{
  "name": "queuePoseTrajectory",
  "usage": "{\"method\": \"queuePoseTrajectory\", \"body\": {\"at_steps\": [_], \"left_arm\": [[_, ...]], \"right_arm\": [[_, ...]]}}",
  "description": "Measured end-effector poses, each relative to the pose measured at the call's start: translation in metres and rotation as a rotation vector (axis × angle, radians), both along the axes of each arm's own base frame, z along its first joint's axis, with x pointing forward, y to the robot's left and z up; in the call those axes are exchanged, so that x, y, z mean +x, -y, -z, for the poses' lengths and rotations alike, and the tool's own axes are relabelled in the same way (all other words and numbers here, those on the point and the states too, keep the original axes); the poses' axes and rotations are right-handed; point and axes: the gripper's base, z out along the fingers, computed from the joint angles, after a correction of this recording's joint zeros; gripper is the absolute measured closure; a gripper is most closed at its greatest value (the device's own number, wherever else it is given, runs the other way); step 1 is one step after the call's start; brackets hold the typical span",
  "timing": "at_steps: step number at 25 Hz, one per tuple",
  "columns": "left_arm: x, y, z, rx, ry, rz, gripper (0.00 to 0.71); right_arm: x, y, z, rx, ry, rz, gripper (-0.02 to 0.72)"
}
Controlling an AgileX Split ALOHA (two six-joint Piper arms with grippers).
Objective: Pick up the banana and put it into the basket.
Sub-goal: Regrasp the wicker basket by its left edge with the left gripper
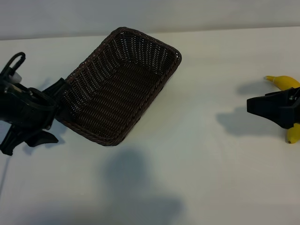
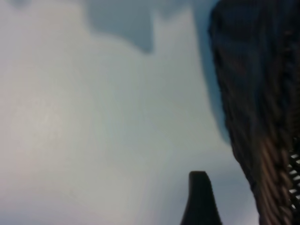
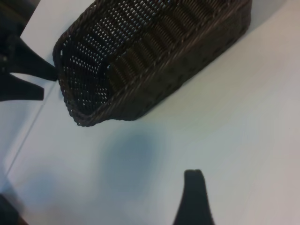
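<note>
Nearest the camera in the exterior view lies bare white worktop (image 1: 197, 178), marked only by a broad soft shadow in the lower middle.

Farther in, at the right edge, the right gripper (image 1: 269, 107) hangs over the banana (image 1: 285, 82), hiding its middle. One yellow end with the slim stem shows beyond the gripper and another yellow tip shows nearer the camera, so the banana's long axis runs roughly near-to-far along the right edge of the worktop, stem end pointing away and a little inward. The right jaws stand apart. Whether they touch the fruit cannot be told, as the gripper body covers that spot. The banana lies on the worktop, well apart from the basket.

At the left edge, the left gripper (image 1: 52, 110) sits against the near-left short end of the basket (image 1: 123, 84). Its jaws are apart, one finger by the rim and one lower above the worktop. The left wrist view shows the woven wall close beside one dark finger (image 2: 200, 199).

The basket is dark brown wicker, rectangular, its long axis slanting from near left to far right, its inside holding nothing.

Farthest back, the worktop ends at a plain pale wall (image 1: 150, 14).
</note>
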Motion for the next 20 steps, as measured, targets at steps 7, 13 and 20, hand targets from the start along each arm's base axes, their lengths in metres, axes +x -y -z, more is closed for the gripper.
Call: {"method": "queuePoseTrajectory", "body": {"at_steps": [7, 13, 20], "left_arm": [[0.006, 0.0, 0.008, -0.001, -0.009, -0.039, 0.172], [0.012, 0.001, 0.018, -0.004, -0.017, -0.077, 0.172], [0.018, 0.003, 0.03, -0.019, -0.032, -0.109, 0.172]], "right_arm": [[0.0, 0.0, 0.0, 0.0, 0.0, 0.0, 0.144], [0.0, 0.0, 0.0, 0.0, 0.0, 0.0, 0.144], [0.0, 0.0, 0.0, 0.0, 0.0, 0.0, 0.144]]}}
